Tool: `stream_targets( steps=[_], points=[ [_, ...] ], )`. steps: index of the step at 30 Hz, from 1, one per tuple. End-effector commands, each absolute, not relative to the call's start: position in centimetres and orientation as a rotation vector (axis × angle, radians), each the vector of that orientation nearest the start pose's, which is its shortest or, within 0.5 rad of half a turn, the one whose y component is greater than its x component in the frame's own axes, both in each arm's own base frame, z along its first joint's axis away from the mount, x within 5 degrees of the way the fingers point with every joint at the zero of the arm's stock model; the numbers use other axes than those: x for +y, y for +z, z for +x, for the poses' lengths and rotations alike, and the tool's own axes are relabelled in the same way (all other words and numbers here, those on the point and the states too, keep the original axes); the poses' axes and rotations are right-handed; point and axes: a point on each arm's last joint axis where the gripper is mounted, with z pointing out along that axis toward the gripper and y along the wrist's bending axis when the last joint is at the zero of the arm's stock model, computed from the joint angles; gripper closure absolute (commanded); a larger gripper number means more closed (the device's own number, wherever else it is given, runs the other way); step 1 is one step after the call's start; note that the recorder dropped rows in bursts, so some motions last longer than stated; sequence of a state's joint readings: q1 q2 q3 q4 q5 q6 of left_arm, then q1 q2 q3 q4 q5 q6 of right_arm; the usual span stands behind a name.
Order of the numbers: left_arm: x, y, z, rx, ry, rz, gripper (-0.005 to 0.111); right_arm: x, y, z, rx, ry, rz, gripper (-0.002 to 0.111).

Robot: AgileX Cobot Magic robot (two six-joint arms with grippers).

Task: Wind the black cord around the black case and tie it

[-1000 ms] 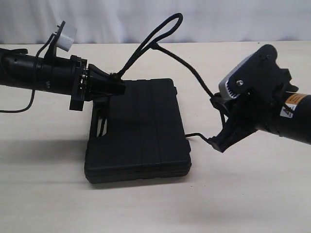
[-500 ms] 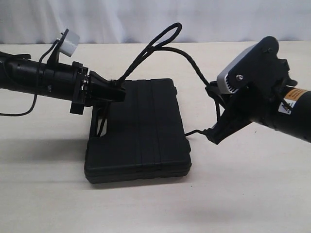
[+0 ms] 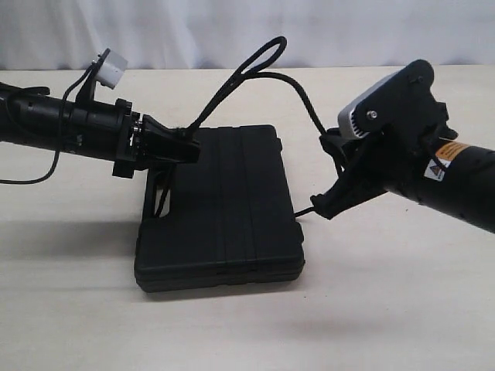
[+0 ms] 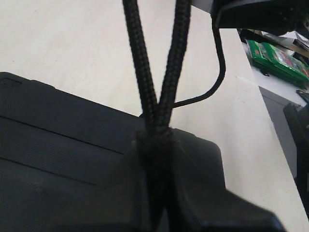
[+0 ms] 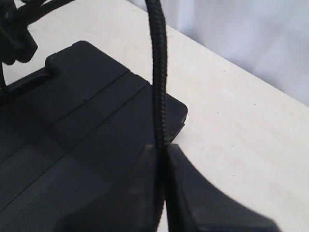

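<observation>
The black case (image 3: 224, 209) lies flat on the pale table, lid up. The black cord (image 3: 255, 63) rises from my left gripper (image 3: 189, 143) in a doubled loop above the case's far edge, then arcs down to my right gripper (image 3: 329, 147) off the case's right side. Below that gripper a short tail of the cord (image 3: 305, 211) reaches the case's right edge. My left gripper (image 4: 157, 137) is shut on two strands of the black cord (image 4: 159, 72) over the case (image 4: 58, 125). My right gripper (image 5: 161, 147) is shut on one strand of the cord (image 5: 158, 72), with the case (image 5: 82, 111) to its left.
A white curtain (image 3: 232, 31) hangs behind the table (image 3: 387, 309). A thin robot cable (image 3: 46, 166) trails from the left arm onto the table. Green boxes (image 4: 275, 55) sit off the table's edge in the left wrist view.
My right gripper has moved left toward the case and slightly up, still holding the cord. The left gripper has barely moved.
</observation>
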State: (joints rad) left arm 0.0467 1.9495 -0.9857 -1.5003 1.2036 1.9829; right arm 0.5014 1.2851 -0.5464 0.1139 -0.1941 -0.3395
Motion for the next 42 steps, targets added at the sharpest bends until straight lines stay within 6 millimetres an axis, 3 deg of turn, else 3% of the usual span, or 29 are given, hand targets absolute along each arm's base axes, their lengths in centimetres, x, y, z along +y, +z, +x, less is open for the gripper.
stream_targets(
  steps=[1,7,11,16,23,26,31,38,42],
  points=[
    [-7.0,16.7,33.8,1.879,-1.196,0.876,0.107,11.2,23.2,22.7,1.912,0.176,-0.594,0.104],
    [-7.0,16.8,33.9,1.89,-1.211,0.841,0.107,10.1,22.9,23.1,1.932,0.145,-0.615,0.104],
    [-7.1,16.8,33.9,1.886,-1.213,0.832,0.107,10.8,23.1,23.0,1.879,0.191,-0.697,0.104],
    [-8.0,16.8,33.7,1.881,-1.229,0.86,0.107,12.5,23.1,22.9,1.771,0.388,-0.751,0.104],
    [-9.0,16.8,33.5,1.874,-1.246,0.89,0.107,13.6,21.1,23.7,1.8,0.525,-0.742,0.104],
    [-8.9,16.8,33.5,1.875,-1.245,0.888,0.107,13.0,20.8,24.1,1.877,0.526,-0.603,0.104],
    [-8.5,16.9,33.6,1.877,-1.238,0.873,0.107,10.7,21.0,25.1,1.898,0.485,-0.518,0.104],
    [-8.2,16.9,33.8,1.874,-1.233,0.847,0.107,7.6,19.8,24.9,1.954,0.581,-0.708,0.104],
    [-8.2,16.9,33.8,1.875,-1.235,0.846,0.107,6.9,19.0,25.0,1.961,0.626,-0.738,0.104]
  ],
)
